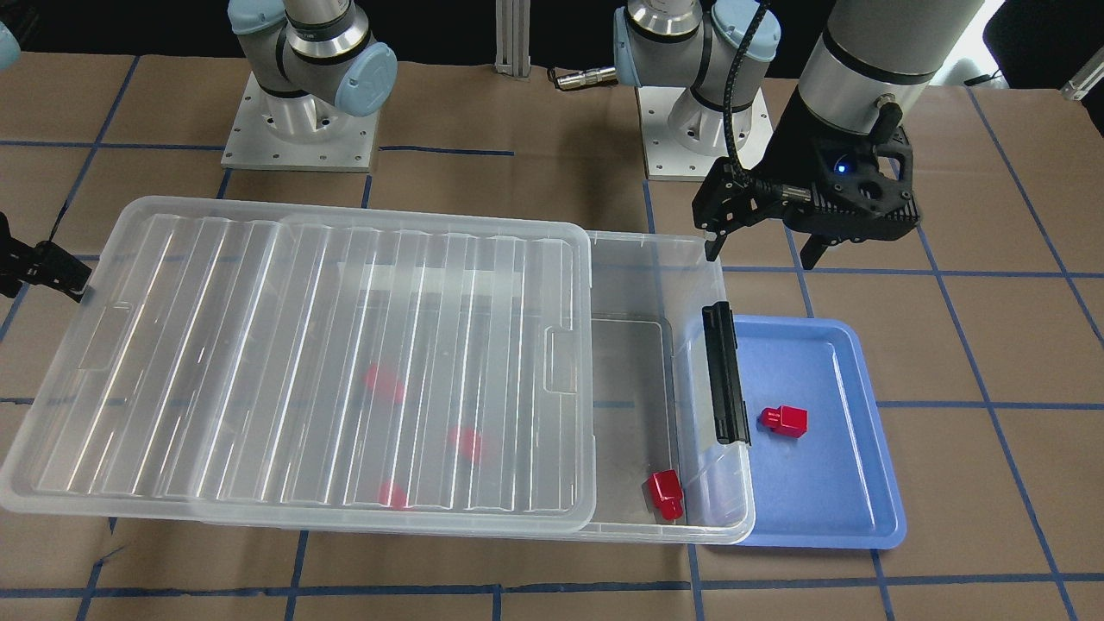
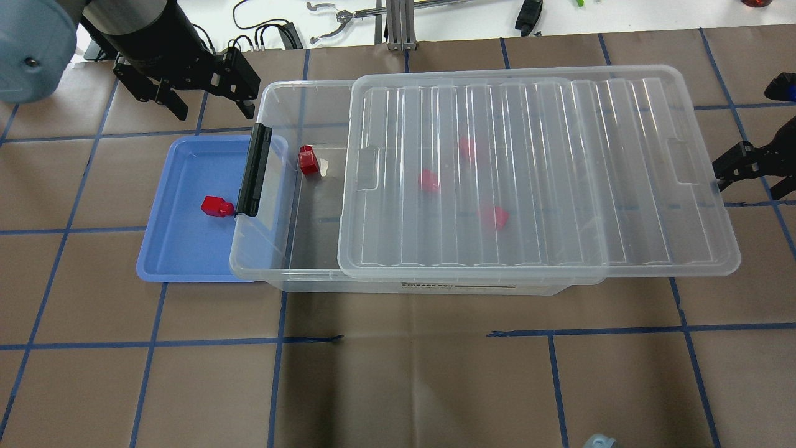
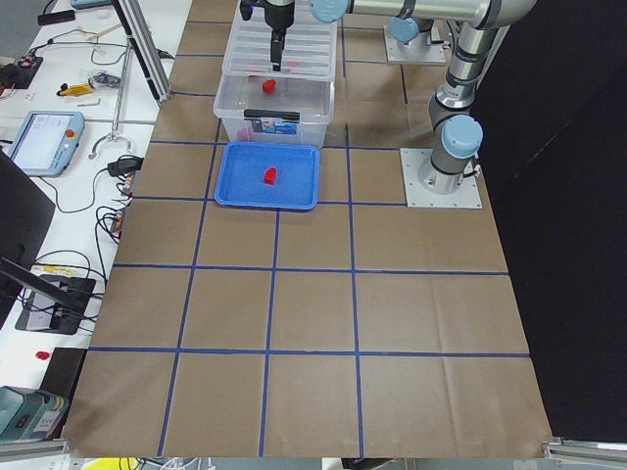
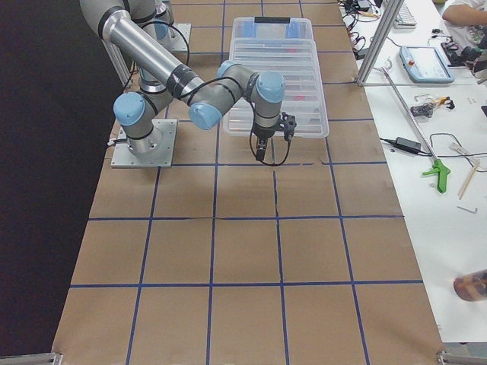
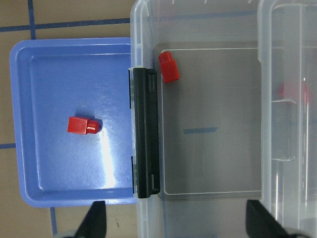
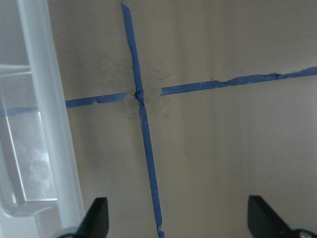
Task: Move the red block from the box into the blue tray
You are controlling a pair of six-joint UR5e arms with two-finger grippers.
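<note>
One red block [image 1: 785, 420] lies in the blue tray [image 1: 828, 500], also shown in the left wrist view [image 5: 81, 125]. Another red block [image 1: 666, 494] lies in the uncovered end of the clear box [image 2: 273, 99], near a corner. Three more red blocks show blurred under the ribbed lid [image 2: 559, 186]. My left gripper [image 1: 762, 250] is open and empty. It hangs above the table just beyond the box's clip-handle end and the tray. My right gripper [image 2: 740, 165] is open and empty beside the lid's far end.
The lid is slid aside, so only the end by the black clip handle [image 1: 724, 375] is uncovered. That end of the box overlaps the tray's rim. Brown paper with blue tape lines [image 6: 143, 124] covers the table. Both arm bases [image 1: 297, 129] stand behind the box.
</note>
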